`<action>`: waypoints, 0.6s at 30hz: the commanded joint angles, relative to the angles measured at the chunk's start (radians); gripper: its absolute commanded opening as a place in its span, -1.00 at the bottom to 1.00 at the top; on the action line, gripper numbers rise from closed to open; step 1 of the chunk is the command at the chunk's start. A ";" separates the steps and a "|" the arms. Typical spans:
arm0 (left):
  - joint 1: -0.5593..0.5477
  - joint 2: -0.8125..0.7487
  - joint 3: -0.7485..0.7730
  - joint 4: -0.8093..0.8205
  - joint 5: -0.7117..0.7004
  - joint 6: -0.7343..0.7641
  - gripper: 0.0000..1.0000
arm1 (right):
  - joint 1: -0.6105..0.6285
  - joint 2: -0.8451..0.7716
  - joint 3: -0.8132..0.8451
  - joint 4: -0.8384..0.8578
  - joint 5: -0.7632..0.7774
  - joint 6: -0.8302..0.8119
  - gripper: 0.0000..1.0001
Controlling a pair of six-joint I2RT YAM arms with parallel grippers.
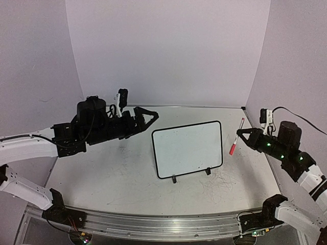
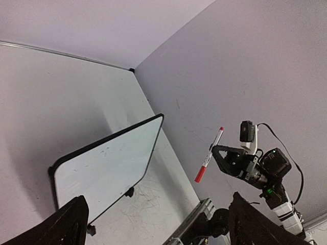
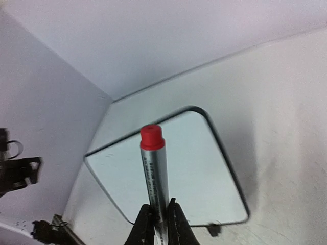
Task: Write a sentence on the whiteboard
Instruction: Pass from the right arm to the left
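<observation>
Whiteboard (image 1: 188,149) lies beside raised right end effector (image 1: 238,133) clamping marker (image 1: 233,147).

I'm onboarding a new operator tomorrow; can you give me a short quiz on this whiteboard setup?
1. Fill in: the left hand hovers with its jaws ____.
2. The red-capped marker is gripped by: A the left hand, B the right hand, C neither.
3. True or false: the whiteboard already carries red writing.
Key: 1 open; 2 B; 3 false.
</observation>
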 commanded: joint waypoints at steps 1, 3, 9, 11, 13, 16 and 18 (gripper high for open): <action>-0.025 0.141 0.125 0.226 0.200 -0.011 0.85 | 0.003 0.034 -0.088 0.567 -0.317 0.108 -1.00; -0.041 0.203 0.166 0.272 0.248 0.001 0.81 | 0.010 0.072 -0.077 0.666 -0.332 0.147 -1.00; -0.106 0.363 0.297 0.295 0.267 0.081 0.72 | 0.059 0.163 0.037 0.746 -0.290 0.184 -1.00; -0.113 0.416 0.344 0.297 0.285 0.107 0.70 | 0.085 0.199 0.072 0.763 -0.293 0.202 -1.00; -0.114 0.457 0.385 0.302 0.312 0.127 0.70 | 0.123 0.233 0.097 0.778 -0.296 0.217 -1.00; -0.114 0.505 0.443 0.309 0.341 0.160 0.67 | 0.167 0.262 0.116 0.804 -0.280 0.248 -1.00; -0.114 0.524 0.467 0.315 0.363 0.178 0.63 | 0.193 0.277 0.118 0.840 -0.279 0.284 -1.00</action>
